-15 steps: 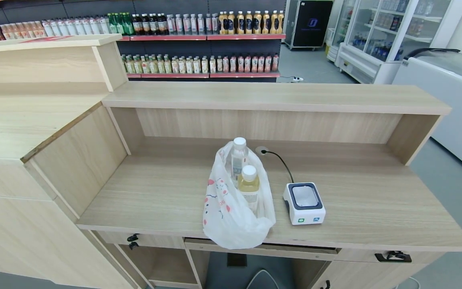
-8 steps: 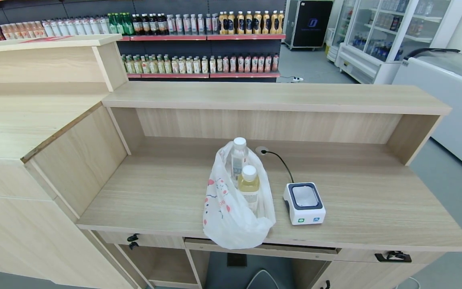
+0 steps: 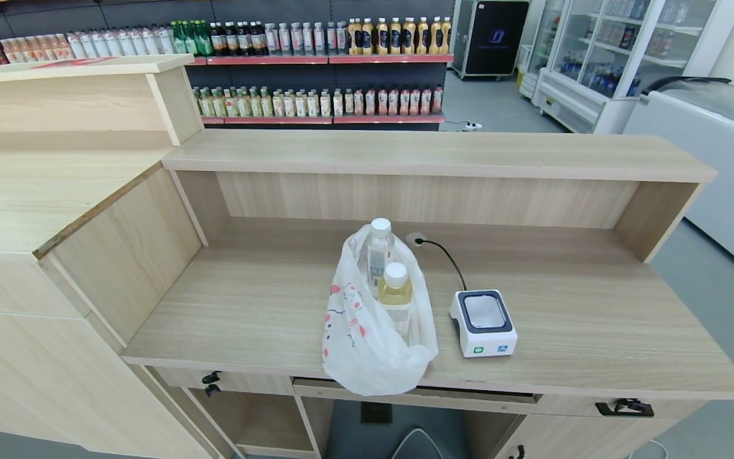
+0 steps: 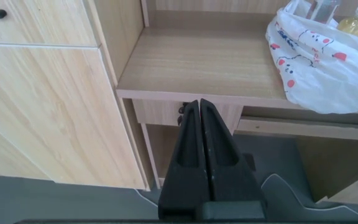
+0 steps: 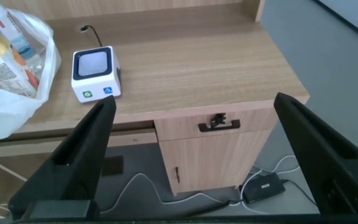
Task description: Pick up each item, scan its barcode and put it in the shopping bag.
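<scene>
Bottles [image 3: 395, 290] in shopping bag [image 3: 357, 344], print perhaps illegible; left gripper [image 4: 200, 106] closed, right gripper [image 5: 194, 102] wide

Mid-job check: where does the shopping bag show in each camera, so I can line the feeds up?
Head view: shopping bag mid-picture at the counter's front edge, left of the scanner.
Left wrist view: shopping bag overhanging the counter's front edge.
Right wrist view: shopping bag beside the scanner.
Shared landmark: the yellow drink bottle standing inside it.

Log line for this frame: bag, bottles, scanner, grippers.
shopping bag: on counter, holds clear bottle, yellow bottle | scanner: beside bag | left gripper: shut, empty | right gripper: open, empty
</scene>
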Available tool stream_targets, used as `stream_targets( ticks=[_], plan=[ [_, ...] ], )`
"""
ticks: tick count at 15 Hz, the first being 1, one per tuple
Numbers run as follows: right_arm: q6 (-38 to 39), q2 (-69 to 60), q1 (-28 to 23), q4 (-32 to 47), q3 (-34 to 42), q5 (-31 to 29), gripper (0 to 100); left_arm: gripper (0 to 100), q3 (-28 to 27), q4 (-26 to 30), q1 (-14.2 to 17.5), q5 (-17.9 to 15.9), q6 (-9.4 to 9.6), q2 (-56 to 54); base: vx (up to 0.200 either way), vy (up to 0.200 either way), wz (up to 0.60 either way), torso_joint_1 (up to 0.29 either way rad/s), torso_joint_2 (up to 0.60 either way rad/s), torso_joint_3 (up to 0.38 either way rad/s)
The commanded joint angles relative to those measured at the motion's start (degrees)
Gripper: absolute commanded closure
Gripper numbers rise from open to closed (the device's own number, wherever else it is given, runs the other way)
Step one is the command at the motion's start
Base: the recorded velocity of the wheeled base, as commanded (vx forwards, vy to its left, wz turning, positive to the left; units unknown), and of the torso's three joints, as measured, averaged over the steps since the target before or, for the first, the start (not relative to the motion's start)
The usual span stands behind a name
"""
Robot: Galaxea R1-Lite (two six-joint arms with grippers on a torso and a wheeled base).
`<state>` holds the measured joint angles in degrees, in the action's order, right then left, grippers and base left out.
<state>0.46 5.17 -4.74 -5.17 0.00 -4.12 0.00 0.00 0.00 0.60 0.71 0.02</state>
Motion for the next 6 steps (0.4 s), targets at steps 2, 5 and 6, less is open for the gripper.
stream_targets(
  ticks=[2, 5, 6],
  plan=[
    [0.06, 0.37, 0.00, -0.02, 0.00, -0.01, 0, 100, 0.00, 0.00, 0.00, 0.02, 0.00, -0.02, 0.000, 0.000, 0.00, 0.000, 0.00, 0.000],
    [0.50, 0.37, 0.00, -0.02, 0.00, -0.19, 0, 100, 0.00, 0.00, 0.00, 0.02, 0.00, -0.02, 0.000, 0.000, 0.00, 0.000, 0.00, 0.000],
    [1.38, 0.37, 0.00, 0.07, 0.00, -0.19, 0, 100, 0.00, 0.00, 0.00, 0.02, 0.00, -0.02, 0.000, 0.000, 0.00, 0.000, 0.00, 0.000]
  ],
)
